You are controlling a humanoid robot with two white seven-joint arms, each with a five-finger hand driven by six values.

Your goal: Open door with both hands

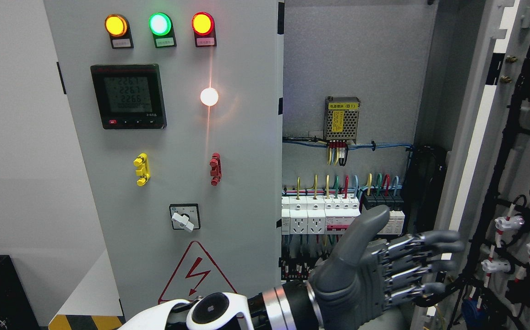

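Right door (471, 151) swung wide at right; left door (177, 151) shut. Left hand (384, 270) empty, fingers straight and together, in the air before cabinet's right frame. Risk: fingertips snagging wiring harness (516, 238) just beyond.

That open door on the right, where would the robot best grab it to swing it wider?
Probably by the free outer edge of the open door, out of view to the right. That edge stands free, while the inner face is crowded with cables. The left hand is still short of it, fingers extended toward it, holding nothing.
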